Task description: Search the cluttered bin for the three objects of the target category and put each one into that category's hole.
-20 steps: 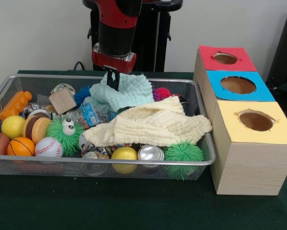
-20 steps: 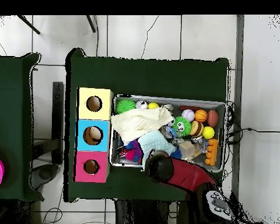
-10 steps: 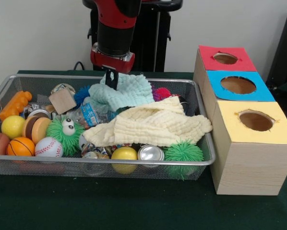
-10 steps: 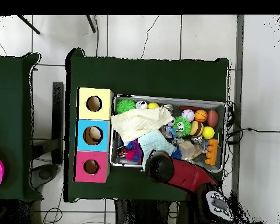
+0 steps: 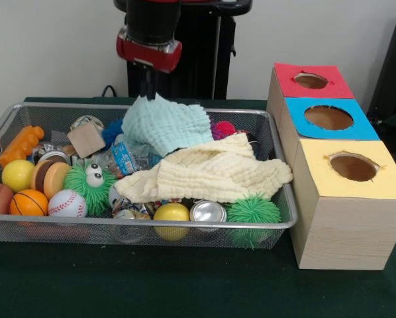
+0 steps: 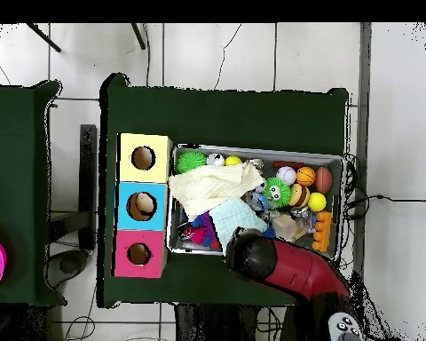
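Rising above the wire bin [image 5: 277,222], the gripper [image 5: 148,85] is now hanging clear of the clutter, where half a second earlier it was sitting down in the folds of the mint cloth [image 5: 168,124]. The cloth is lying bunched at the bin's back edge, peaked up just below the fingers; whether a corner of it is pinched between them cannot be told, since they are showing only as a dark stub against the black pedestal (the overhead view hides them under the arm). The cloth's peak has come up a little with the arm, which hints at a hold, but most of it is resting on the pile.

The cream cloth [image 5: 211,173] is sprawling across the bin's middle toward its end nearest the boxes, partly covering cans and balls. Beside that end the three boxes are standing on the counter [image 5: 185,285]: the red-topped box [image 5: 312,80] farthest back, the blue-topped box [image 5: 328,118] in the middle, the yellow-topped box [image 5: 351,167] nearest the front edge.

If cloths are the target category, the lift probably means a first pick is under way; otherwise the cloth is probably being moved aside.
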Controlling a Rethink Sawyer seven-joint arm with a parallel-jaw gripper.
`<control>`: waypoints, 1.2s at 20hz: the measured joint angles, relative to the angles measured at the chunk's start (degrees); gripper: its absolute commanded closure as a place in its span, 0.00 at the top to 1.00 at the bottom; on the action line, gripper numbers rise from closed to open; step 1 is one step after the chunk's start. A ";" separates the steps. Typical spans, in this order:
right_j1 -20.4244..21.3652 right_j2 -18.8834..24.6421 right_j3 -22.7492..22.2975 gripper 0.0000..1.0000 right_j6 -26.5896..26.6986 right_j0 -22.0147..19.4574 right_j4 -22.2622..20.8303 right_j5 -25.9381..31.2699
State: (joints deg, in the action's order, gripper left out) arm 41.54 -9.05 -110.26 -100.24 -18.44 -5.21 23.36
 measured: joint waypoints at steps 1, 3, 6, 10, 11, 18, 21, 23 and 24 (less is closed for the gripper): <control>2.00 -0.12 -0.01 0.00 0.00 -0.15 -0.02 2.55; 2.83 -0.14 -0.01 0.00 0.00 -0.31 -0.02 3.23; 3.97 -0.14 -0.02 0.00 0.00 -0.61 -0.04 3.40; 4.66 -0.13 -0.03 0.00 0.00 -0.94 -0.04 3.40; 4.77 -0.08 -0.04 0.00 0.00 -1.36 -0.04 3.41; 6.58 0.76 -0.05 0.00 0.00 -5.41 -0.05 3.95; 8.80 1.11 0.32 0.00 0.01 -8.90 -0.05 6.74; 9.96 1.24 0.69 0.00 0.01 -10.67 -0.06 8.74; 10.78 1.40 1.15 0.00 0.02 -11.98 -0.14 10.48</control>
State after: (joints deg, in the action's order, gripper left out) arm 52.32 -7.66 -109.10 -100.22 -30.42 -5.35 33.84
